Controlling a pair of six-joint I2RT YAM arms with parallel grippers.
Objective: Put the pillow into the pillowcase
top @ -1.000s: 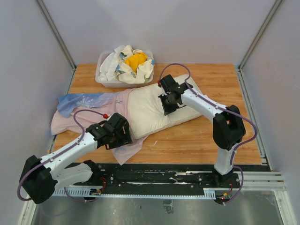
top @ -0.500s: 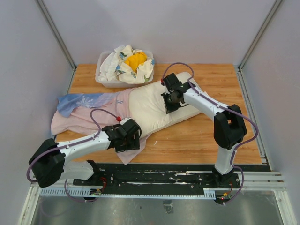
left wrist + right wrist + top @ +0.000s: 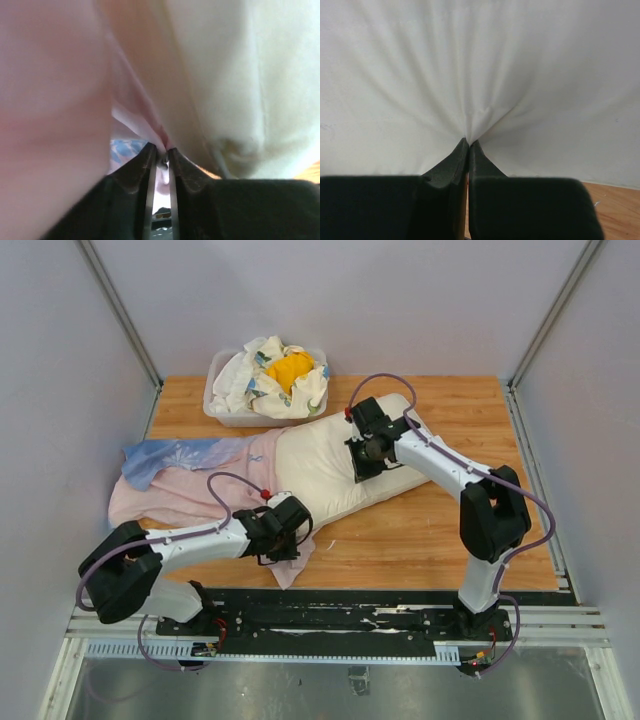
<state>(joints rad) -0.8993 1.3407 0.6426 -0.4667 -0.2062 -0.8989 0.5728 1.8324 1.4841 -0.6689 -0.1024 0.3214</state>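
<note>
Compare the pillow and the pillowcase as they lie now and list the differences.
The pillow is plain cream-white; the pillowcase is pale pink with a blue printed side. The pillow is thick and padded; the pillowcase lies thin and rumpled. The right hand pinches the pillow; the left hand pinches a pink fold of the pillowcase. Both are soft cloth things lying on the wooden table, touching at one end of the pillow.

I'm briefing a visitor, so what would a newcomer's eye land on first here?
The cream pillow lies in the middle, its left end overlapping the pink-and-blue pillowcase spread at the left. Each gripper pinches cloth: the right gripper the pillow's top, the left gripper the pillowcase's near edge. A bin of crumpled cloths sits behind.
</note>
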